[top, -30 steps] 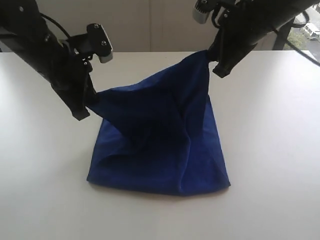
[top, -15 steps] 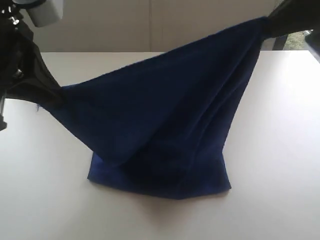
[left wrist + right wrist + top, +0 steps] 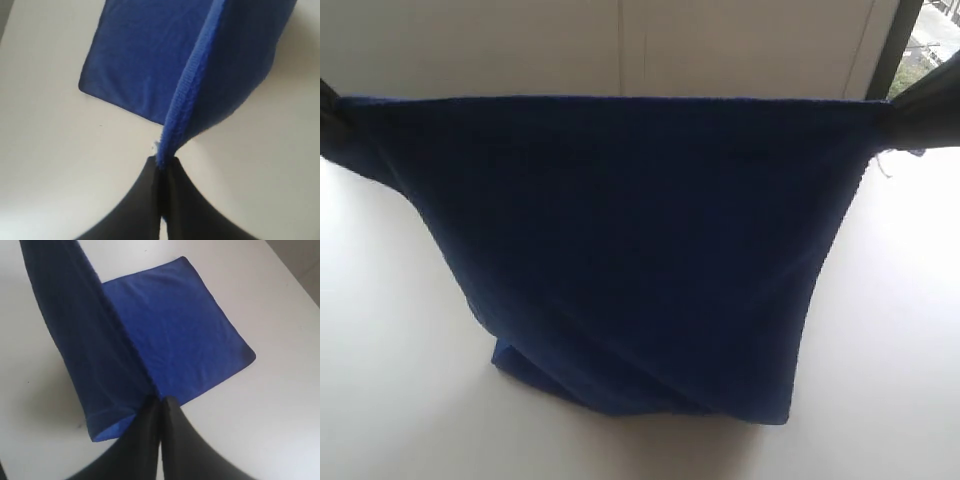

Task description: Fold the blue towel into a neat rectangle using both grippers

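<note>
We see the blue towel (image 3: pixel 640 230) stretched wide between its two top corners, upper edge taut and level, while its lower part lies flat on the white surface (image 3: pixel 390 400). We read this as the fold-over step: the raised half wants carrying across the resting half, both corners lowered together so the edges meet. The left hand (image 3: pixel 161 165) is pressed together, pinching one top corner, with a small white tag (image 3: pixel 154 146) just beside it. The right hand (image 3: pixel 161 402) is likewise clamped on the other corner.
</note>
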`<control>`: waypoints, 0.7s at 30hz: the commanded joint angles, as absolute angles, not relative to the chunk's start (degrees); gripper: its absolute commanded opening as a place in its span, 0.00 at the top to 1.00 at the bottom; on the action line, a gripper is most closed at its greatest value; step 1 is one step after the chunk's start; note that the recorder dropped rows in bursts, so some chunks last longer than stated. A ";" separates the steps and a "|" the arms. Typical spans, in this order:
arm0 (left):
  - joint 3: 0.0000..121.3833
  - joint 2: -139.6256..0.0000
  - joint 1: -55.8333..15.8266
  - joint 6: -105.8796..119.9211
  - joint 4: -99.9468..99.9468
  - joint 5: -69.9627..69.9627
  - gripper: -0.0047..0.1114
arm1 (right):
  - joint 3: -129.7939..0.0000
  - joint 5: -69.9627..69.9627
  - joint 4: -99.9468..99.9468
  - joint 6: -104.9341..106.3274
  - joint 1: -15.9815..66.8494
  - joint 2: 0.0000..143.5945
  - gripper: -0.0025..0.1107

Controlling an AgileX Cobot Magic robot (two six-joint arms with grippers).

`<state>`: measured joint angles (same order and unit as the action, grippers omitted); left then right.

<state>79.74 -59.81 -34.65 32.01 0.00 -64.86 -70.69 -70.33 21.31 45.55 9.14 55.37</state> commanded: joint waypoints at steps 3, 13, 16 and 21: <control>82.73 -59.31 -34.87 29.70 -1.12 -69.96 0.96 | -70.49 -69.96 22.49 46.26 9.14 54.92 0.98; 84.12 -57.97 -34.87 26.75 8.51 -69.96 0.96 | -70.49 -69.96 22.04 46.36 9.14 54.92 0.98; 83.60 -58.13 -34.87 25.28 8.42 -69.96 0.96 | -70.49 -69.96 21.94 46.36 9.14 54.92 0.98; 79.04 -59.19 -34.87 25.28 6.44 -69.96 0.96 | -70.49 -69.96 15.91 45.45 9.14 54.92 0.98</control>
